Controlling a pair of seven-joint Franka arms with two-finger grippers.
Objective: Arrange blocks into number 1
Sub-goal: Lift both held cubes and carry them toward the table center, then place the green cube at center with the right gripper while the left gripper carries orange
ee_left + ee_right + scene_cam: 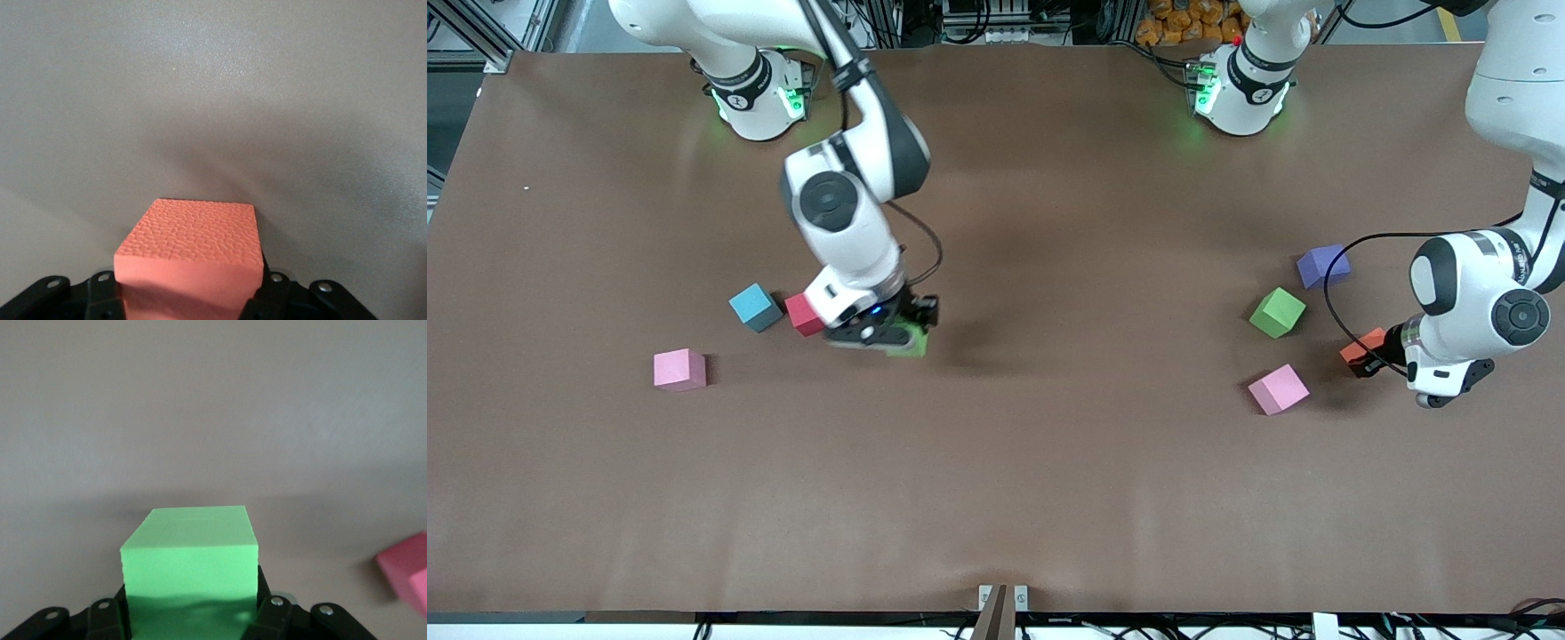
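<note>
The counter (1049,462) is a flat brown matte sheet, and on it lie small foam cubes with sharp edges and a finely pebbled skin. The left tool (1371,359) sits low at the left arm's end of the counter, its black fingers (270,293) closing on an orange cube (1362,347), whose grainy top fills the left wrist view. Around that cube, a pink cube (1278,388) lies at about eight o'clock, a green cube (1277,312) at about ten o'clock, and a purple cube (1322,266) at about eleven o'clock, all apart from one another. The right tool (903,336) is up above the counter's middle, clamped on a second green cube (908,342), smooth-faced in the right wrist view. Just beside it at nine o'clock sits a red cube (804,314), then a light blue cube (755,308) near that, and another pink cube (679,369) well apart at about eight o'clock.
</note>
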